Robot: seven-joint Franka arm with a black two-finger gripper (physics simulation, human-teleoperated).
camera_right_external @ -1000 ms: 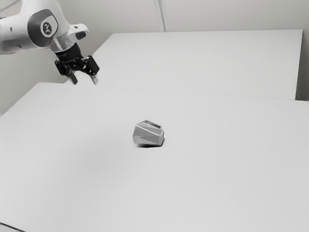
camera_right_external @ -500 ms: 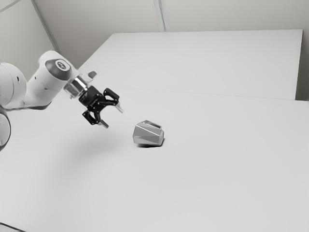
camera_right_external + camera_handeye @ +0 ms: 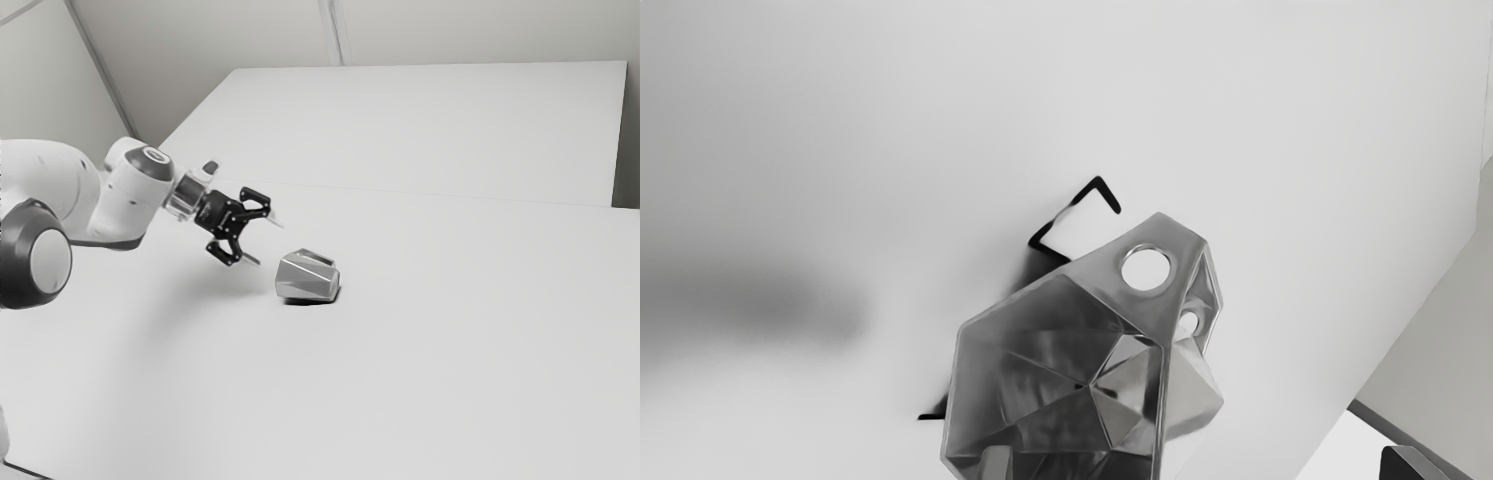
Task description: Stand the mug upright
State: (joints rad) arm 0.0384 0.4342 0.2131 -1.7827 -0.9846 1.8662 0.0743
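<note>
My tool is released, fingers spread near the mug, which lies on its side well in from the far edge of the tabletop, mouth facing me. I'd best centre on it, grip firmly clear of the handle — then lift, roll the mouth up and seat its base flat before letting go.

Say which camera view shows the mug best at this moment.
The wrist view: the mug appears large there, with its faceted, hollow inside and a round hole beside the mouth in sight, though the picture's edge cuts it off. The exterior view shows it whole but smaller, lying on the table, a gap between it and the open jaws.
</note>
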